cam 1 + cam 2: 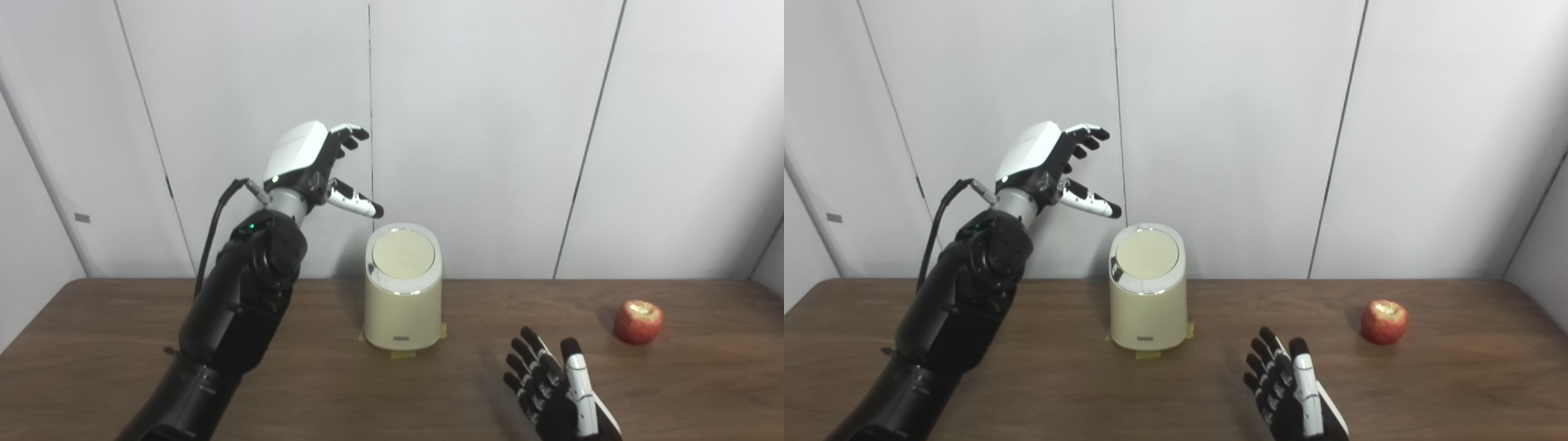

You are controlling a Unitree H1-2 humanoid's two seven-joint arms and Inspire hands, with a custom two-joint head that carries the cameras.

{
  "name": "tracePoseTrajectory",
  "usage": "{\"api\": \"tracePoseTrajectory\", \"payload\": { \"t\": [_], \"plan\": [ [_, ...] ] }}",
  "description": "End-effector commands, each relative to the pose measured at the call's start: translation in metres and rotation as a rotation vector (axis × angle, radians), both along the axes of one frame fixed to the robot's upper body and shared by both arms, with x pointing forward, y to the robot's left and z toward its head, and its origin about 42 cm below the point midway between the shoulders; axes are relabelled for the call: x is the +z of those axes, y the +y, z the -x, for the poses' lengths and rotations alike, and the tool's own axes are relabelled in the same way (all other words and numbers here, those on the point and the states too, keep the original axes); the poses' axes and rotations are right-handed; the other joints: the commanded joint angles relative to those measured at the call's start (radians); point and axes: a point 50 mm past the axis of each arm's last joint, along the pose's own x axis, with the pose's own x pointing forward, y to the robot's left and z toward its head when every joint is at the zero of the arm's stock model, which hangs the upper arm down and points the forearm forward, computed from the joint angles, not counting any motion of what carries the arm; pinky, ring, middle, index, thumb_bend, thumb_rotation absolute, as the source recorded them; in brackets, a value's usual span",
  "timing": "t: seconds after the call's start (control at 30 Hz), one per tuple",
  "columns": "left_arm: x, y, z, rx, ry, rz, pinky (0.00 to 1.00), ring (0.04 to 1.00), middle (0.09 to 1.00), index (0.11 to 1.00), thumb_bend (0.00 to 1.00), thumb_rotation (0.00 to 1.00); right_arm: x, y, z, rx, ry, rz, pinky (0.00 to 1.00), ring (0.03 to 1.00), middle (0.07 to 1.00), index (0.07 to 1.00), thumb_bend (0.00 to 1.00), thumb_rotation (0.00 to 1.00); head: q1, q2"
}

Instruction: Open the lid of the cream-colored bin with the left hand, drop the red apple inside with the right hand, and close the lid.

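The left hand (312,160) is hovering above and left of the bin (402,288), fingers spread, empty. The right hand (554,389) is held up open, with the apple (638,321) sitting apart on the bench (122,343)

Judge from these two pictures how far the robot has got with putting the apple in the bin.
Nothing is finished yet. The lid of the cream bin is shut. In hand: the left hand is raised, open, above and left of the bin, not touching it. The right hand is open near the table's front edge, empty. The red apple lies on the table. Opening, dropping and closing all remain.
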Motion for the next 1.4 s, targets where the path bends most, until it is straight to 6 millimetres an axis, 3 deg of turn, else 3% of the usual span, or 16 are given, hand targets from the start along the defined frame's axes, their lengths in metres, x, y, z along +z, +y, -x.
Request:
{"api": "tracePoseTrajectory", "payload": {
  "t": [0.0, 0.3, 0.53, 0.7, 0.93, 1.1, 1.17, 1.37],
  "plan": [
    [0.030, -0.005, 0.001, -0.003, -0.059, -0.004, 0.66, 0.799, 0.827, 0.843, 1.00, 0.11, 0.023, 0.001, -0.007, 0.013, -0.088, -0.014, 0.99, 1.000, 0.996, 1.000, 0.58, 1.00, 0.004, 0.028],
    [0.036, -0.012, -0.009, -0.021, -0.020, 0.022, 0.74, 0.890, 0.928, 0.914, 1.00, 0.06, 0.028, 0.000, -0.011, 0.017, -0.094, -0.007, 1.00, 1.000, 1.000, 1.000, 0.59, 1.00, 0.001, 0.079],
    [0.038, -0.017, -0.025, -0.029, 0.016, -0.033, 0.78, 0.919, 0.950, 0.940, 1.00, 0.08, 0.030, 0.002, -0.013, 0.008, -0.089, -0.025, 1.00, 1.000, 0.994, 1.000, 0.58, 1.00, 0.004, 0.080],
    [0.037, -0.031, -0.031, -0.037, 0.077, -0.098, 0.81, 0.946, 0.975, 0.960, 1.00, 0.09, 0.031, 0.002, -0.012, 0.004, -0.086, -0.025, 0.98, 1.000, 0.993, 1.000, 0.59, 1.00, 0.007, 0.080],
    [0.028, -0.057, -0.041, -0.049, 0.091, -0.212, 0.89, 0.965, 0.966, 0.942, 1.00, 0.09, 0.031, 0.002, -0.012, 0.010, -0.088, -0.017, 0.98, 1.000, 0.995, 1.000, 0.59, 1.00, 0.011, 0.081],
    [0.020, -0.073, -0.048, -0.037, 0.087, -0.300, 0.88, 0.940, 0.955, 0.928, 1.00, 0.09, 0.033, 0.004, -0.012, 0.010, -0.094, -0.025, 0.99, 1.000, 0.994, 1.000, 0.60, 1.00, 0.016, 0.085],
    [0.017, -0.076, -0.049, -0.037, 0.083, -0.312, 0.84, 0.934, 0.950, 0.924, 1.00, 0.09, 0.033, 0.005, -0.012, 0.011, -0.095, -0.025, 0.99, 1.000, 0.998, 1.000, 0.60, 1.00, 0.016, 0.086],
    [0.009, -0.080, -0.050, -0.041, 0.062, -0.368, 0.86, 0.918, 0.933, 0.926, 1.00, 0.07, 0.035, 0.008, -0.013, 0.003, -0.099, -0.020, 0.98, 0.997, 0.989, 1.000, 0.61, 1.00, 0.012, 0.089]
  ]
}}
